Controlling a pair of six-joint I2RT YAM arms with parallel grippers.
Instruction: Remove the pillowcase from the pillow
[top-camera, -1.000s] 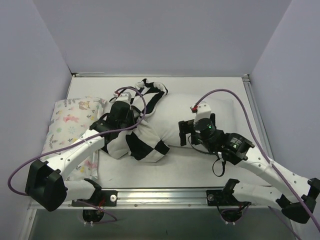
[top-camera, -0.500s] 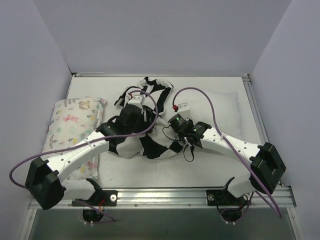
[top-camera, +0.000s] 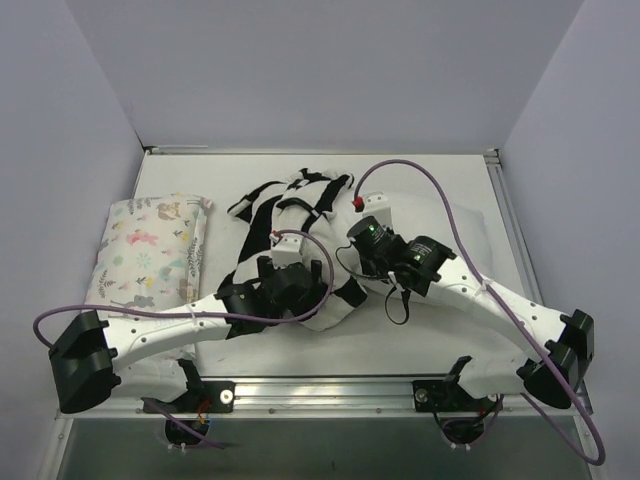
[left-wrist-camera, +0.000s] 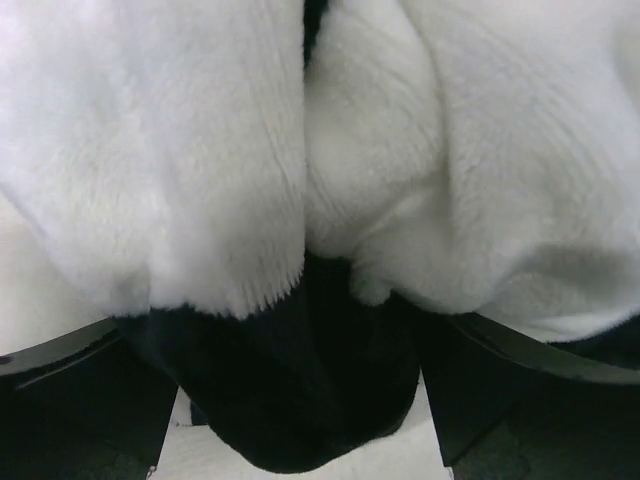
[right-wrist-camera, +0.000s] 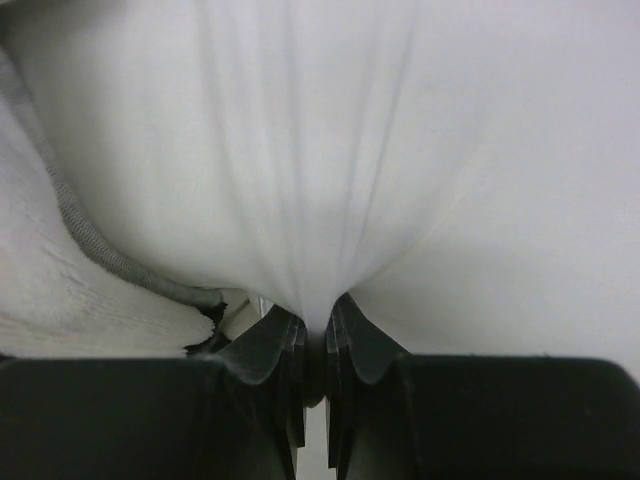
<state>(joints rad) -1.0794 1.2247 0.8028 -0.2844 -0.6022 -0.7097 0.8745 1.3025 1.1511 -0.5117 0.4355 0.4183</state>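
Note:
The black-and-white checkered pillowcase (top-camera: 290, 205) lies bunched at mid-table over the left end of the plain white pillow (top-camera: 455, 215). My left gripper (top-camera: 320, 290) rests on the bundle's near side, open. In the left wrist view its jaws stand wide apart with fluffy black and white pillowcase (left-wrist-camera: 230, 170) bulging between the fingers (left-wrist-camera: 70, 385); the left gripper (left-wrist-camera: 300, 400) is not closed on it. My right gripper (top-camera: 352, 240) is at the bundle's right edge. Close up, the right gripper (right-wrist-camera: 318, 320) is shut, pinching a fold of smooth white pillow (right-wrist-camera: 330, 150). The pillowcase's seamed edge (right-wrist-camera: 90, 250) sits just left of it.
A smaller floral-print pillow (top-camera: 150, 250) lies along the left side of the table, against the left arm. Grey walls close in the table on the left, back and right. A metal rail (top-camera: 320, 385) runs along the near edge between the arm bases.
My left gripper has opened, let go of the pillowcase and moved toward the near edge. My right gripper has shut on the pillow. The pillowcase has shifted slightly right.

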